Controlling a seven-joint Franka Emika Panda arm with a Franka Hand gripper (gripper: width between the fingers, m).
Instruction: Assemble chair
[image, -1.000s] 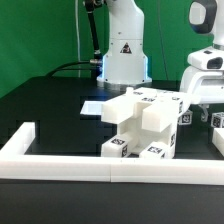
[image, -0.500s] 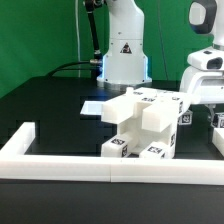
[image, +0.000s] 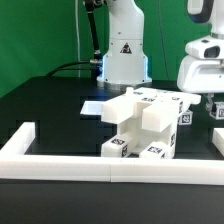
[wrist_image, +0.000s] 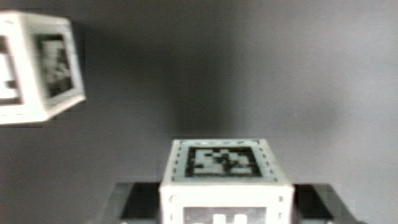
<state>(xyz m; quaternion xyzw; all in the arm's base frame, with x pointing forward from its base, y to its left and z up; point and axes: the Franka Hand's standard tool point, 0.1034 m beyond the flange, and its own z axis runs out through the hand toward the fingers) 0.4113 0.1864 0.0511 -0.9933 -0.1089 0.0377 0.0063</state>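
Note:
The partly built chair (image: 140, 125), a cluster of chunky white tagged blocks, stands in the middle of the black table. My gripper (image: 210, 100) hangs at the exterior view's right edge, beside the chair and slightly above the table. In the wrist view my gripper (wrist_image: 222, 205) is shut on a white tagged block (wrist_image: 222, 170), with a dark finger (wrist_image: 139, 200) on each side of it. Another tagged white chair piece (wrist_image: 36, 65) shows at the edge of the wrist view. In the exterior view the held block is partly cut off by the right edge.
A low white border rail (image: 60, 160) runs along the table's front and turns up at both ends. The marker board (image: 92, 106) lies flat behind the chair. The arm's white base (image: 122, 50) stands at the back before a green curtain.
The jaws have shut on the white block. The hand has since risen a little at the exterior view's right edge, taking the block with it. The chair has not moved.

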